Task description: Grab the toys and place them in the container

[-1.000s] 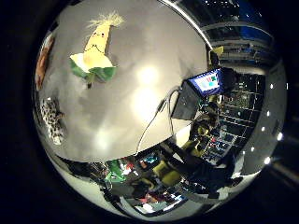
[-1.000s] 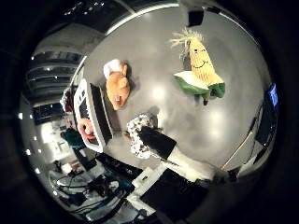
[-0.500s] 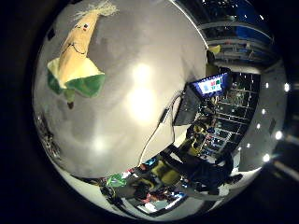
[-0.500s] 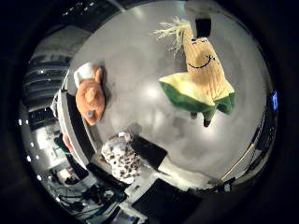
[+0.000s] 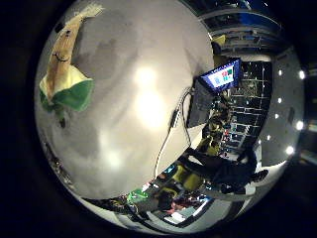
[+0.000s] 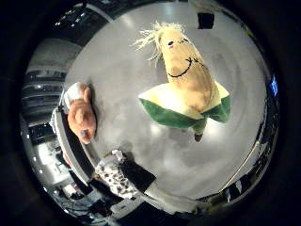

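Observation:
A plush corn cob toy (image 6: 185,80), yellow with a smiling face, green leaves and a pale tuft, lies on the grey table (image 6: 118,66). It fills much of the right thumb side palm view, so it is close under the palm. The right little finger side palm view shows it (image 5: 61,69) at the table's side. A brown plush animal (image 6: 81,115) lies against a pale rim (image 6: 64,151) that may be the container; I cannot tell whether it is inside. A black-and-white spotted plush (image 6: 113,174) lies by the table's edge. Black fingertips of the hand are seen in the right thumb side palm view.
A black fingertip of the hand shows beside the spotted plush. In the right little finger side palm view a lit laptop (image 5: 220,76) stands at the table's edge, with room clutter beyond it.
The whole picture has shifted in both views: the camera has come closer to the corn toy, which now looks much larger. The brown and spotted plush toys have slid toward the picture's edge.

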You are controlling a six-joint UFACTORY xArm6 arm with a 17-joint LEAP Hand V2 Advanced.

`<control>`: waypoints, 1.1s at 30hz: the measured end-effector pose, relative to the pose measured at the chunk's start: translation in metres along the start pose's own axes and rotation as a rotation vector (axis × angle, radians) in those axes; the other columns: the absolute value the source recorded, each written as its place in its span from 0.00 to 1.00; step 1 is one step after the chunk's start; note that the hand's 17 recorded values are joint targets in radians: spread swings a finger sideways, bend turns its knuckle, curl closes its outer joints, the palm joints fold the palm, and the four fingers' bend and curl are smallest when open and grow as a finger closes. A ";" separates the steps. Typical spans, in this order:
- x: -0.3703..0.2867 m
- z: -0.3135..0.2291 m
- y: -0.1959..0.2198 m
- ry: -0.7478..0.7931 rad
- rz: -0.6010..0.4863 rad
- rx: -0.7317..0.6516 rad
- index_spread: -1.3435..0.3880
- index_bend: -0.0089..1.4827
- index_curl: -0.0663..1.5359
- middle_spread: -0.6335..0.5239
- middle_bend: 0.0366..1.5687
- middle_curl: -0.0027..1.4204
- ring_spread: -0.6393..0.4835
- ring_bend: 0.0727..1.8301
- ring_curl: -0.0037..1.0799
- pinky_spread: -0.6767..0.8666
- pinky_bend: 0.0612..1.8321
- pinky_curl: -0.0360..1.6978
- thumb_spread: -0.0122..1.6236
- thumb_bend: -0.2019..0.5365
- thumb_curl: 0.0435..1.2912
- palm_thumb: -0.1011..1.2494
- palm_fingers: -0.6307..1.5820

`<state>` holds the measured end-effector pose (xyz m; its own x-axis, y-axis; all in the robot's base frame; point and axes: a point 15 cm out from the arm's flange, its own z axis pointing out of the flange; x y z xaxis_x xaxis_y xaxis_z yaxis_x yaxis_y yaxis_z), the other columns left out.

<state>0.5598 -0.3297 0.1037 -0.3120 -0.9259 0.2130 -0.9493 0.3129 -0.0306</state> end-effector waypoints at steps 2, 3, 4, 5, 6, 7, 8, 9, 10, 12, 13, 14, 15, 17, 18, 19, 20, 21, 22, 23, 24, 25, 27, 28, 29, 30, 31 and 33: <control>0.002 0.004 0.000 0.001 0.004 -0.001 0.71 0.23 0.30 0.72 0.09 0.16 0.78 0.06 0.20 0.76 0.18 0.20 0.57 0.23 0.20 0.26 0.36; 0.002 0.006 0.000 0.000 0.005 0.000 0.72 0.23 0.30 0.72 0.08 0.16 0.78 0.06 0.20 0.76 0.18 0.20 0.57 0.23 0.20 0.26 0.36; 0.002 0.008 -0.001 0.000 0.006 0.002 0.72 0.24 0.30 0.71 0.09 0.16 0.78 0.06 0.19 0.76 0.17 0.20 0.57 0.23 0.20 0.26 0.36; 0.003 0.009 -0.001 0.000 0.008 0.005 0.72 0.25 0.31 0.71 0.09 0.16 0.78 0.06 0.19 0.76 0.17 0.20 0.57 0.23 0.20 0.26 0.37; 0.004 0.011 -0.001 0.000 0.009 0.004 0.72 0.26 0.31 0.71 0.09 0.16 0.78 0.06 0.19 0.76 0.17 0.19 0.57 0.23 0.20 0.26 0.37; 0.003 0.013 -0.001 0.000 0.008 0.004 0.72 0.27 0.31 0.71 0.09 0.16 0.78 0.06 0.19 0.77 0.17 0.19 0.57 0.23 0.20 0.26 0.37; 0.002 0.016 -0.001 -0.002 0.006 0.000 0.71 0.28 0.31 0.71 0.09 0.16 0.78 0.06 0.19 0.77 0.16 0.19 0.57 0.23 0.20 0.26 0.38; 0.001 0.017 -0.001 -0.002 0.005 -0.001 0.71 0.28 0.31 0.70 0.09 0.16 0.78 0.06 0.19 0.77 0.16 0.19 0.57 0.23 0.20 0.26 0.38; -0.001 0.020 0.000 -0.003 0.003 -0.004 0.71 0.30 0.31 0.69 0.09 0.17 0.78 0.06 0.18 0.77 0.16 0.19 0.57 0.23 0.20 0.26 0.38; -0.006 0.024 0.001 -0.004 -0.006 -0.013 0.71 0.32 0.31 0.68 0.09 0.17 0.78 0.06 0.18 0.77 0.15 0.19 0.57 0.23 0.20 0.26 0.38; -0.009 0.027 0.002 -0.005 -0.010 -0.017 0.70 0.34 0.32 0.67 0.09 0.17 0.78 0.06 0.17 0.77 0.15 0.19 0.57 0.23 0.20 0.26 0.39; -0.012 0.030 0.002 -0.005 -0.015 -0.021 0.70 0.36 0.32 0.66 0.10 0.18 0.77 0.05 0.17 0.77 0.14 0.19 0.57 0.23 0.20 0.26 0.40; -0.012 0.030 0.002 -0.005 -0.015 -0.021 0.69 0.38 0.32 0.64 0.11 0.18 0.76 0.06 0.16 0.77 0.13 0.18 0.58 0.24 0.20 0.27 0.42; -0.014 0.034 0.003 -0.005 -0.024 -0.026 0.68 0.40 0.33 0.62 0.12 0.19 0.75 0.05 0.15 0.77 0.11 0.18 0.58 0.24 0.20 0.29 0.44; -0.015 0.035 0.003 -0.005 -0.030 -0.027 0.67 0.43 0.33 0.60 0.13 0.20 0.75 0.05 0.15 0.77 0.10 0.17 0.59 0.26 0.21 0.32 0.45; -0.017 0.036 0.004 -0.006 -0.035 -0.029 0.66 0.45 0.34 0.59 0.13 0.20 0.74 0.05 0.14 0.77 0.09 0.17 0.59 0.26 0.21 0.34 0.45; -0.018 0.036 0.003 -0.005 -0.042 -0.028 0.65 0.47 0.34 0.58 0.14 0.21 0.74 0.05 0.13 0.77 0.09 0.17 0.60 0.28 0.21 0.38 0.46; -0.019 0.035 0.003 -0.004 -0.047 -0.028 0.63 0.49 0.35 0.56 0.15 0.21 0.73 0.05 0.13 0.77 0.08 0.17 0.61 0.31 0.22 0.43 0.47; -0.020 0.035 0.003 -0.004 -0.051 -0.027 0.61 0.53 0.36 0.53 0.18 0.22 0.71 0.04 0.12 0.77 0.06 0.16 0.62 0.38 0.24 0.53 0.49; -0.023 0.035 0.002 -0.001 -0.067 -0.027 0.59 0.60 0.38 0.49 0.22 0.23 0.68 0.04 0.11 0.76 0.05 0.15 0.62 0.42 0.26 0.62 0.51; -0.025 0.032 0.001 0.001 -0.077 -0.022 0.58 0.64 0.39 0.47 0.24 0.24 0.65 0.05 0.10 0.76 0.05 0.14 0.61 0.42 0.27 0.67 0.51; -0.025 0.029 0.000 0.002 -0.076 -0.017 0.57 0.67 0.39 0.44 0.25 0.25 0.64 0.05 0.09 0.75 0.05 0.13 0.61 0.42 0.28 0.70 0.52; -0.019 0.027 0.000 0.002 -0.064 -0.015 0.56 0.72 0.40 0.40 0.30 0.26 0.59 0.05 0.08 0.74 0.04 0.12 0.60 0.44 0.30 0.76 0.54; -0.017 0.027 0.000 0.002 -0.064 -0.016 0.56 0.75 0.41 0.37 0.33 0.27 0.57 0.06 0.09 0.74 0.05 0.11 0.60 0.41 0.31 0.78 0.53; -0.016 0.024 0.000 0.003 -0.065 -0.015 0.55 0.76 0.42 0.36 0.34 0.28 0.55 0.06 0.09 0.74 0.05 0.10 0.59 0.39 0.31 0.80 0.53; -0.014 0.016 -0.001 0.006 -0.063 -0.007 0.55 0.76 0.42 0.34 0.35 0.28 0.54 0.06 0.09 0.73 0.06 0.10 0.59 0.36 0.32 0.81 0.52; -0.011 0.007 -0.003 0.008 -0.061 0.003 0.55 0.76 0.42 0.34 0.35 0.29 0.54 0.06 0.09 0.73 0.06 0.10 0.59 0.35 0.32 0.81 0.52; -0.003 -0.007 0.000 0.013 -0.053 0.000 0.55 0.77 0.42 0.33 0.35 0.29 0.53 0.06 0.10 0.73 0.06 0.10 0.59 0.32 0.32 0.83 0.52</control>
<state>0.5609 -0.3261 0.1096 -0.2610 -0.9384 0.2266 -0.9644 0.2638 -0.0186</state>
